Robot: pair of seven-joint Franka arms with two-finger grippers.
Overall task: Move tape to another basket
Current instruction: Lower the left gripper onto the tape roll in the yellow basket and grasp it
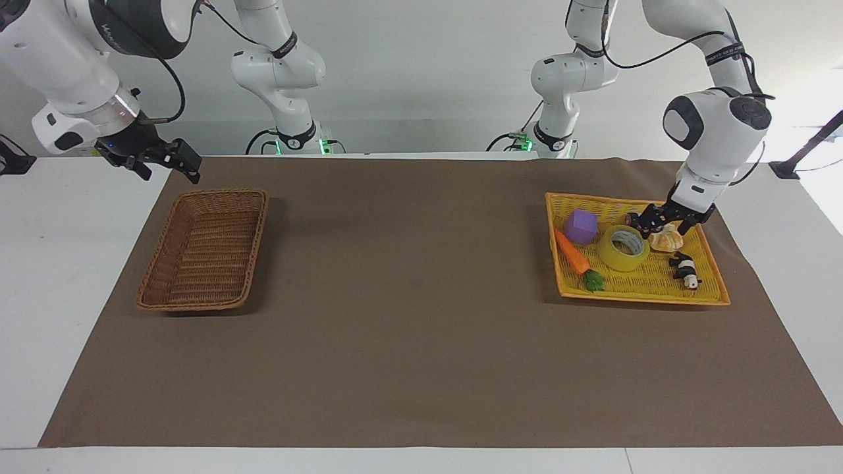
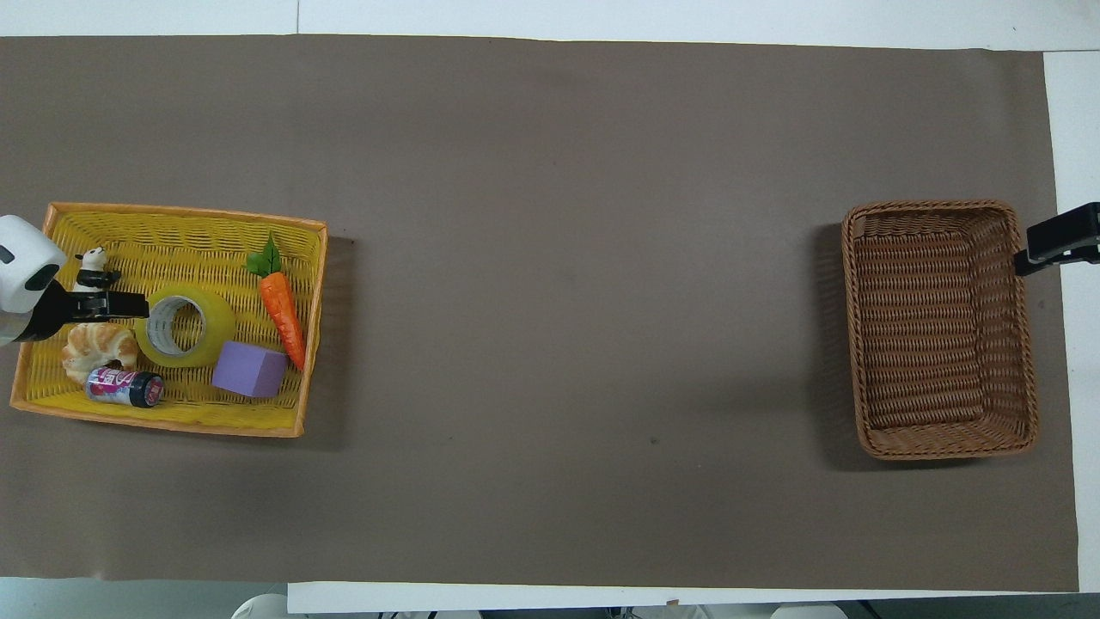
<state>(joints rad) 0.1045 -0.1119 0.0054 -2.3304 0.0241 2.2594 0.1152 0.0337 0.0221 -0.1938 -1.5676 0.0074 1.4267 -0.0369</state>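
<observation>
Tape (image 1: 624,247) lies mid-tray beside the released left tool (image 1: 660,226); right tool (image 1: 160,160), released, waits by basket (image 1: 205,249).

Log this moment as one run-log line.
left gripper: open, over yellow tray, beside tape | right gripper: open, waiting by brown basket | tape: not yet grasped

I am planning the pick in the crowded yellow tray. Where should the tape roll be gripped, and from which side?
Likely from above, across the wall of the tape: it lies flat with its core open upward, so one finger fits inside. Take the wall toward the tray's free middle; the purple block and croissant crowd other sides.
</observation>
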